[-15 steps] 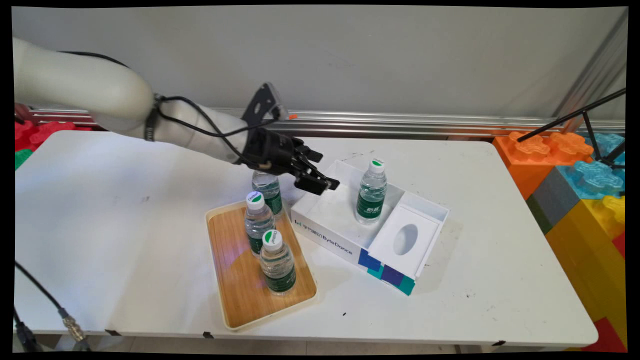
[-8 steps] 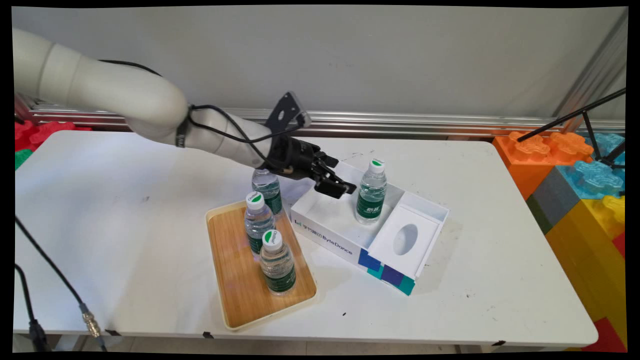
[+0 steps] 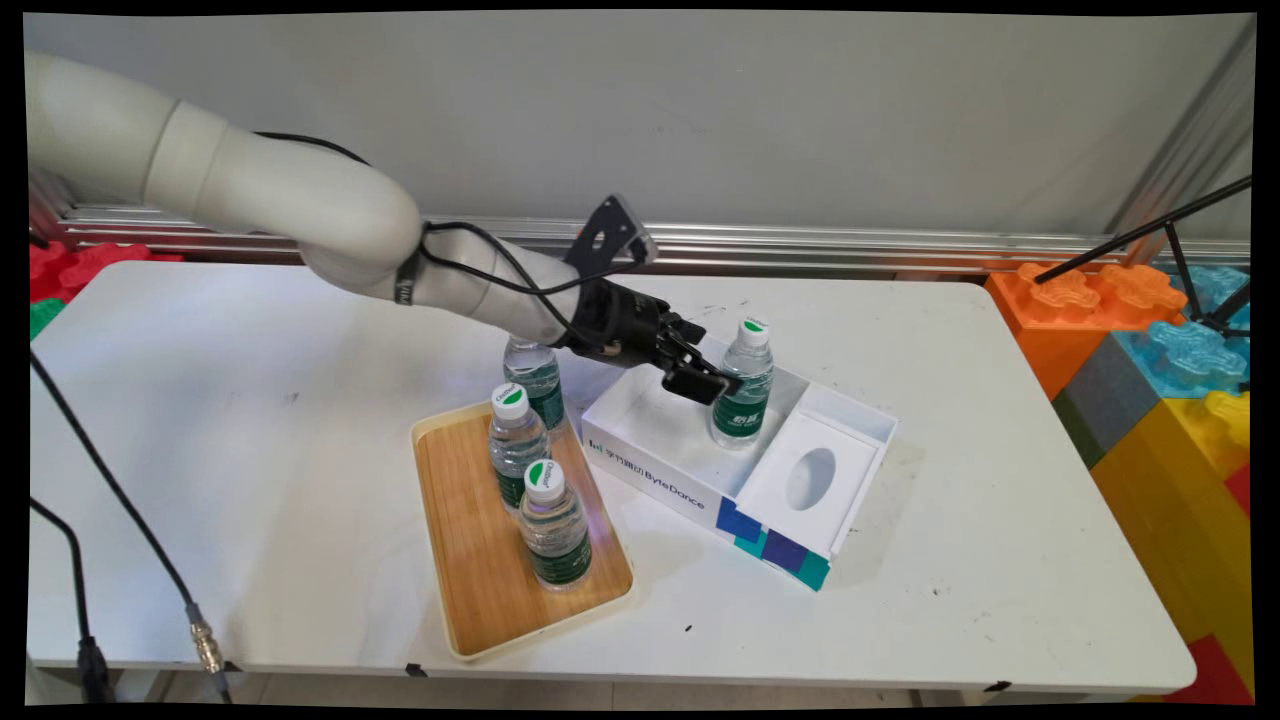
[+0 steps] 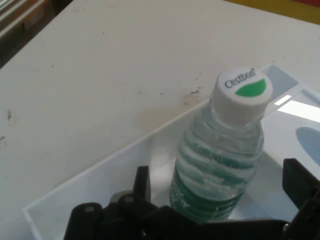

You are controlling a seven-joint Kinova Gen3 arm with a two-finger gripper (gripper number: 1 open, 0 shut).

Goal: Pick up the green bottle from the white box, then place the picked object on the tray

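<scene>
A small water bottle point(image 3: 744, 385) with a white and green cap stands upright in the large compartment of a white box point(image 3: 640, 440). My gripper point(image 3: 716, 384) is open and low over that compartment, right at the bottle's left side. In the hand view the bottle point(image 4: 225, 150) stands between the two fingers point(image 4: 142, 181), which reach about its lower half without closing on it. The box wall point(image 4: 90, 175) runs behind it.
A wooden tray point(image 3: 480, 570) left of the box carries two upright bottles point(image 3: 517, 445) point(image 3: 553, 525). A third bottle point(image 3: 535, 378) stands at the tray's far end, under my arm. The box's right part has an insert with an oval hole point(image 3: 812, 478). Coloured blocks point(image 3: 1150, 340) lie at the right.
My gripper has moved right and slightly down, from above the box's left edge to the bottle in the box. The bottles have not moved.
</scene>
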